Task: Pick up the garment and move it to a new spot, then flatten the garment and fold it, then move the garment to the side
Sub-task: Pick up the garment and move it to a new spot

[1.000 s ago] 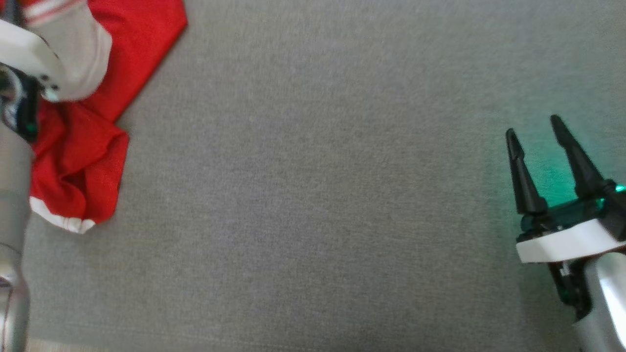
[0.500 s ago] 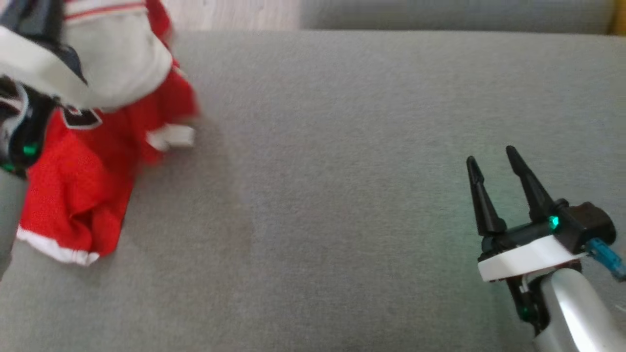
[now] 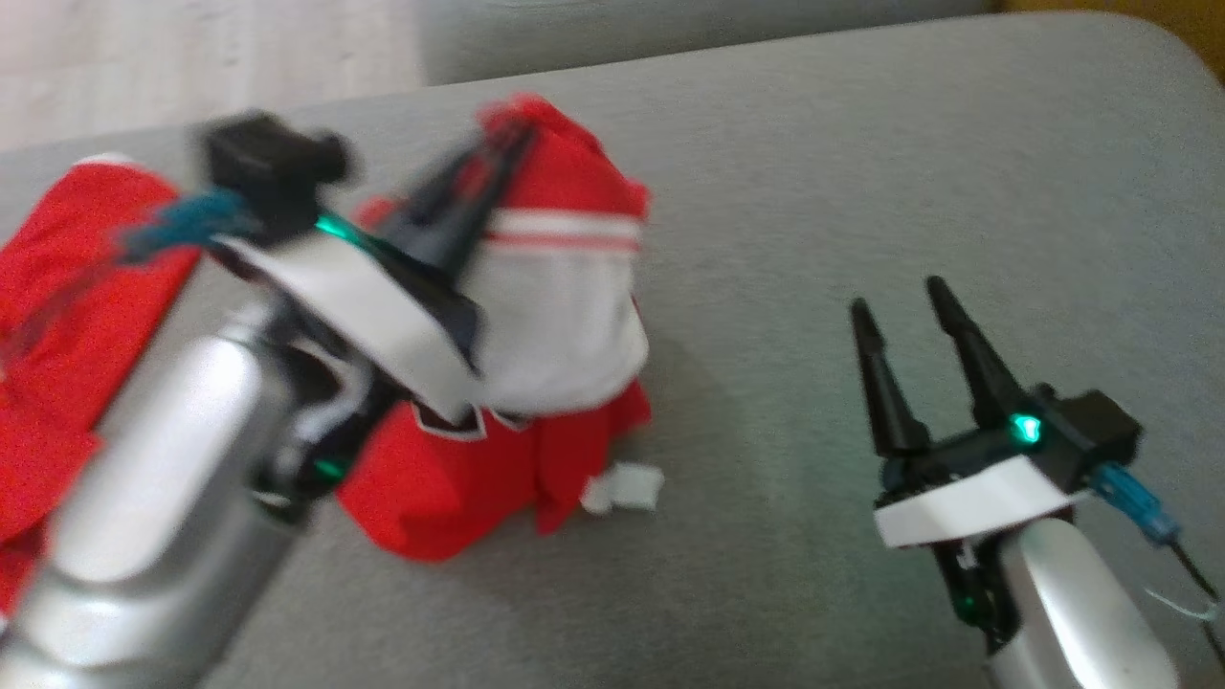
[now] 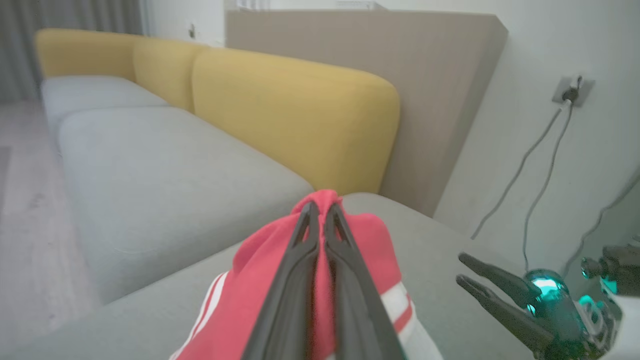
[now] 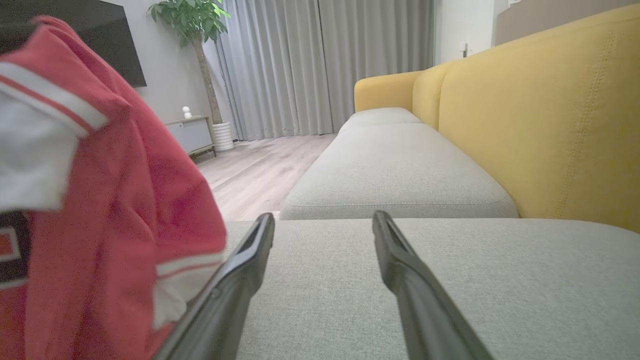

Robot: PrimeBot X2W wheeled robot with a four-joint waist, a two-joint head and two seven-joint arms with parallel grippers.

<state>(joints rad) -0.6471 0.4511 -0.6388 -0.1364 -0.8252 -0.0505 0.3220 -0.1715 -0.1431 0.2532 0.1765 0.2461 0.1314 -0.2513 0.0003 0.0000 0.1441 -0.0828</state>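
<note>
The garment (image 3: 565, 211) is a red jersey with white panels and striped trim. It hangs bunched from my left gripper (image 3: 507, 144), which is shut on a fold of its red cloth; the lower part trails on the grey cushion (image 3: 813, 191). In the left wrist view the closed fingers (image 4: 320, 215) pinch the red fabric (image 4: 370, 240). My right gripper (image 3: 904, 297) stands open above the cushion to the right, apart from the cloth. The right wrist view shows the garment (image 5: 125, 200) hanging at the left of its spread fingers (image 5: 257, 240).
I am over a grey sofa seat with yellow backrests (image 5: 550, 115) behind it. A second grey seat cushion (image 5: 395, 175) lies farther along. Wooden floor (image 5: 250, 170), curtains and a potted plant (image 5: 195, 20) lie beyond. A wall socket with cables (image 4: 570, 90) is by the sofa's end.
The head camera has shifted. My left gripper has lifted the garment and carried it rightward toward the cushion's middle. The right gripper stays open.
</note>
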